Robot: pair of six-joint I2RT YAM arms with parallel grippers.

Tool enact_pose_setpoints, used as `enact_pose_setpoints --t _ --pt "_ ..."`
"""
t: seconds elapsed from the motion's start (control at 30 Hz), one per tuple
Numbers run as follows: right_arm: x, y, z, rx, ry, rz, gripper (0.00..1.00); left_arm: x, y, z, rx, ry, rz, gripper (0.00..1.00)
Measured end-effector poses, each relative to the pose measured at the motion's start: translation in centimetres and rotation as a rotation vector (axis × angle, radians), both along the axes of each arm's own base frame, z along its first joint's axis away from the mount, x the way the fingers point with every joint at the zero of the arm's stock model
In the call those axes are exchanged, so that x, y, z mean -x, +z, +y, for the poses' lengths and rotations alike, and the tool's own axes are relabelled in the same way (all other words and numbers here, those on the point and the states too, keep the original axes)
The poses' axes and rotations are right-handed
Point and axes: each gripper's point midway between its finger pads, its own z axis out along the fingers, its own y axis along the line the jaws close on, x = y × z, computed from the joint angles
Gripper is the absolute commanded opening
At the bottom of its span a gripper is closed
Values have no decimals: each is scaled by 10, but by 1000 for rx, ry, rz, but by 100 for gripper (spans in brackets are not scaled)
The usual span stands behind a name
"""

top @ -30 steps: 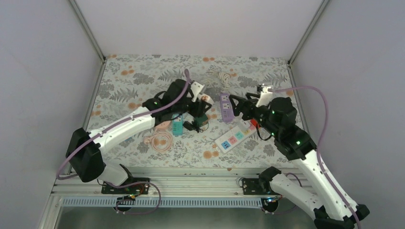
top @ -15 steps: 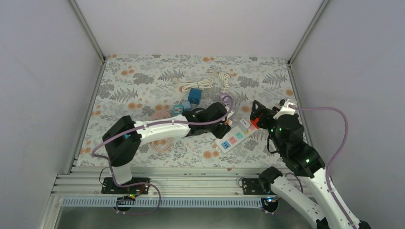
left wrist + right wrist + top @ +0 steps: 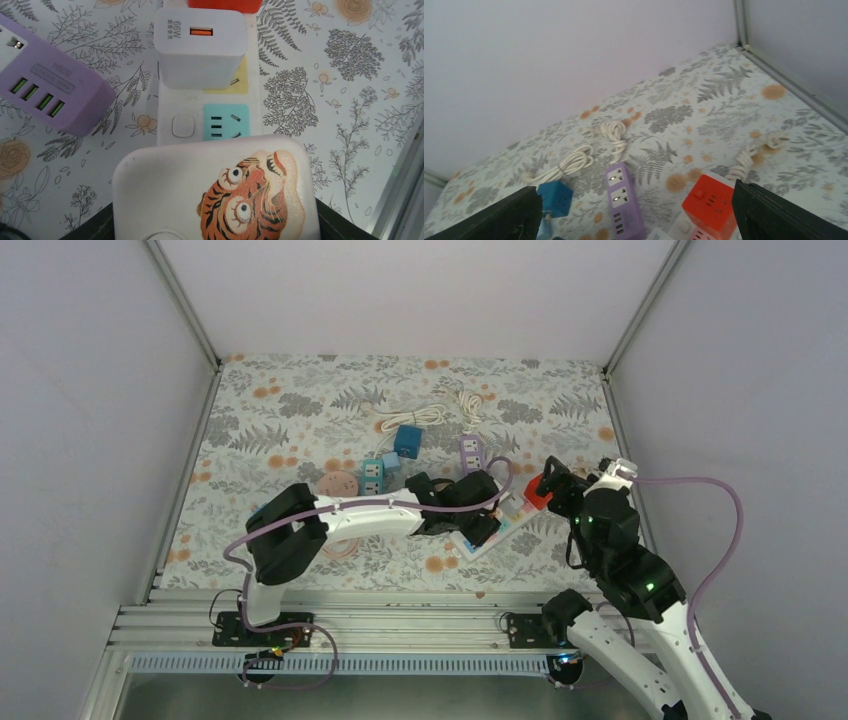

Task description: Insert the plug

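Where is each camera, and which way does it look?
Top camera: up high behind the arms, looking down on the flowery table; both arms show.
Left wrist camera: on the left arm, looking straight down at the white power strip; its dark fingers hold the tiger plug.
Right wrist camera: on the right arm, looking across the table toward the back wall; its black fingers frame the bottom corners.
Shared: all three see the purple strip and red cube.

Tiger-print plug (image 3: 215, 195) cut by bottom edge; prongs hidden; power strip (image 3: 175, 102) probably part-covered.
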Motion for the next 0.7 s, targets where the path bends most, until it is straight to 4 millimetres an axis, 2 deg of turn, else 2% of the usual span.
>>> enact_pose_setpoints --t 0.23,0.37,0.7 --pt "4 -4 -19 24 -95 8 94 -1 -16 -8 -32 -13 28 46" --pt "7 -4 -27 34 -135 7 83 -3 -14 -14 -32 -14 27 46" --pt "9 -10 -44 81 -238 29 80 2 -16 -13 -61 -16 42 46"
